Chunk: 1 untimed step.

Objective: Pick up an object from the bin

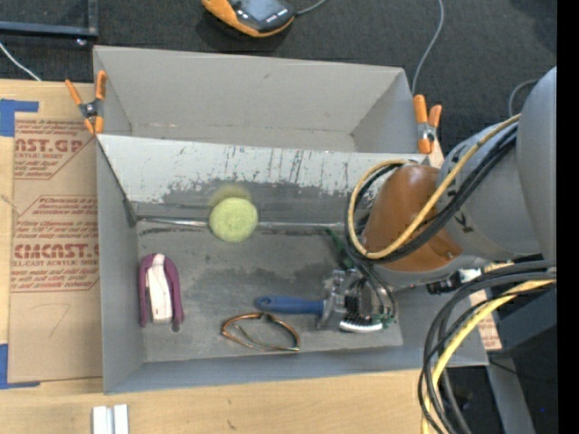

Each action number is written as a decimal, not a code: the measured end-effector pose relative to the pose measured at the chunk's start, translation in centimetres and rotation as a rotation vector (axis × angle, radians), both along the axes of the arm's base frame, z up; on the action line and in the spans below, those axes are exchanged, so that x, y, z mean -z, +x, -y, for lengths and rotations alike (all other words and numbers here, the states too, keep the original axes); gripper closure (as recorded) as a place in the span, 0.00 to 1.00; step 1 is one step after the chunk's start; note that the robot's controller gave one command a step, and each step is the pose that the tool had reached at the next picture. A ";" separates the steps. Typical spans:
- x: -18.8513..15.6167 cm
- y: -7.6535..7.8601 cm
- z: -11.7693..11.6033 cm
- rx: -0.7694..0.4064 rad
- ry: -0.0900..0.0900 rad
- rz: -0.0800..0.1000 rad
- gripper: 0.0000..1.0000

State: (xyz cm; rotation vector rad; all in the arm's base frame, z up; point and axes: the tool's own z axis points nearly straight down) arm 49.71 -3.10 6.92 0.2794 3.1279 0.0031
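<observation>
Toward nine o'clock in the bin lies a purple-and-white gadget. A yellow-green ball sits near twelve and a brown wire loop at six. At four o'clock the pincer sits low over a blue-handled brush, open or closed I cannot tell. Nothing looks lifted yet.

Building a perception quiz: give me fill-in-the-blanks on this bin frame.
1. The ball near the back wall of the bin is ____ in colour.
2. The brush next to the gripper has a ____ handle.
3. In the camera view, the purple and white thing lies on the ____ side of the bin.

Missing words: yellow-green; blue; left.
</observation>
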 end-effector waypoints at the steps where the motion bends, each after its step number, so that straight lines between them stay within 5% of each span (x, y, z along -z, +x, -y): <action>1: -0.2 -0.1 0.0 -0.001 0.000 -0.003 1.00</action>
